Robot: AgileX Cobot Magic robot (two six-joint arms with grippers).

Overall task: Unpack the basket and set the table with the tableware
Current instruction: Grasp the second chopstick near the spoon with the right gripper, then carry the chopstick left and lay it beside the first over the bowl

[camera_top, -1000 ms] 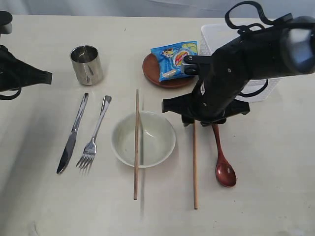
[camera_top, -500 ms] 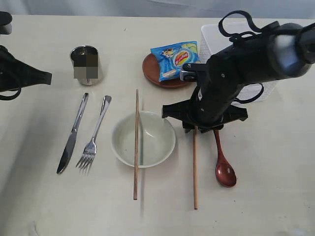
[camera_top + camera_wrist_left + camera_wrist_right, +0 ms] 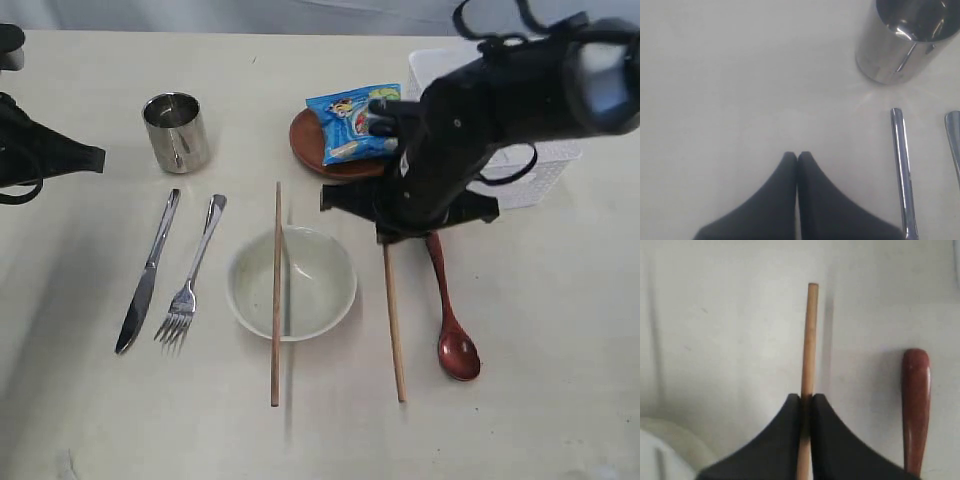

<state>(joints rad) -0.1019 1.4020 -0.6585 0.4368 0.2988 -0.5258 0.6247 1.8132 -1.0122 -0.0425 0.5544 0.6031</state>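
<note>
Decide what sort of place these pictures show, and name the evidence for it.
Probably a robot test bench staged as a dining table: knife, fork and bowl are laid out on a bare tabletop, and a robot's right gripper pinches a chopstick.

The black right arm (image 3: 500,100) hides most of the white perforated plastic basket (image 3: 548,172), plus upper ends of one thin wooden chopstick (image 3: 393,320) and the red-brown wooden spoon (image 3: 447,305).

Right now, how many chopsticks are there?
2. One chopstick lies across the bowl; the other, beside the spoon, is pinched by the right end effector. The arm hides part of the basket.
</note>
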